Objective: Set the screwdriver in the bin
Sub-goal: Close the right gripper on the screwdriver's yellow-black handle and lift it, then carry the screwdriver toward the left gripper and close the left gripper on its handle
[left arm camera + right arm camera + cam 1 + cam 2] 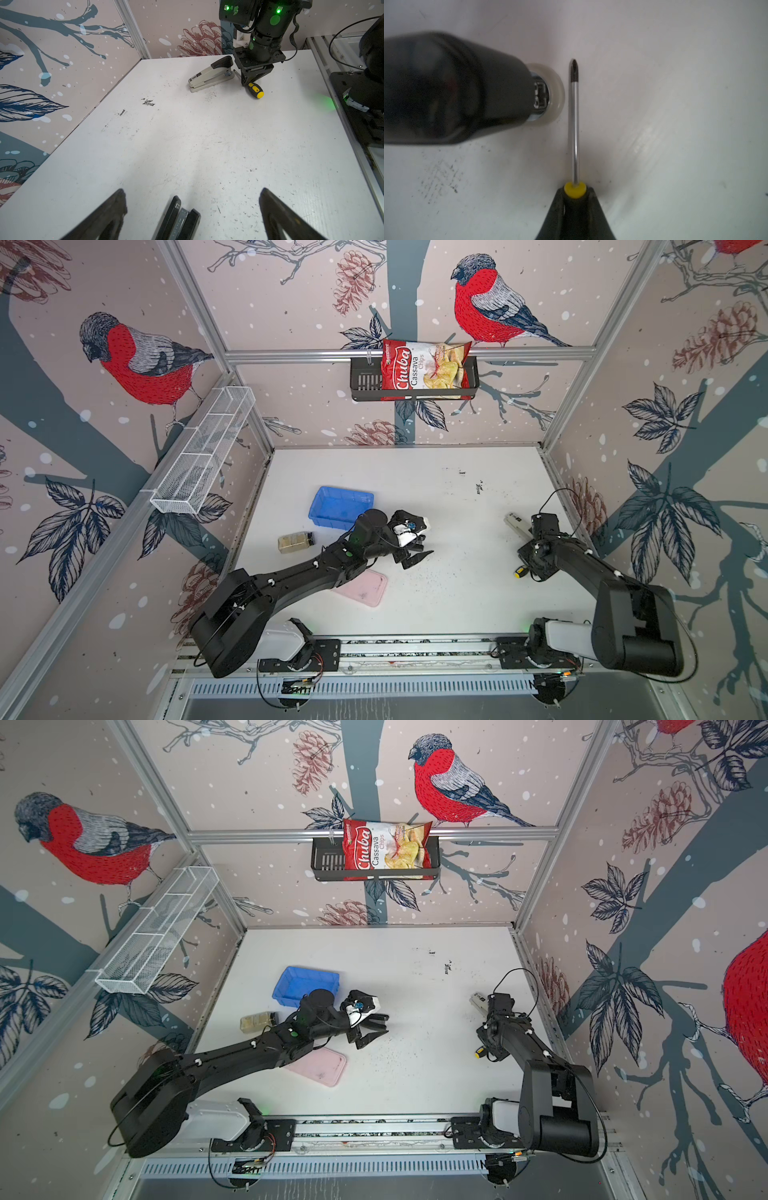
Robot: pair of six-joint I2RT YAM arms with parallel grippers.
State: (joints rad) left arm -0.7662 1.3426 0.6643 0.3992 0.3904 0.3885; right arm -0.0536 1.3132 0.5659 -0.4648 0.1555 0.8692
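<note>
Fingers (556, 209) of our right gripper (575, 199) are pressed together on the small screwdriver with a yellow-and-black handle and thin metal shaft (574, 124). They pinch the front of the handle right at its yellow collar, and the shaft points straight out ahead of them. We see the screwdriver low at the right side of the white tabletop (187, 135), its tip just beside the black-capped end of the beige stapler (209, 76); whether it rests on the surface or hangs just above it we cannot tell. In both top views only its yellow butt (519, 571) peeks out from under our right arm. Well apart from it, toward the left, the shallow bright-blue rectangular plastic bin (338, 506) sits with nothing visible inside. Our left gripper (192, 189) hovers near the middle of the table with its fingers spread wide, holding nothing, and the black stapler (178, 220) lies on the tabletop between them.
</note>
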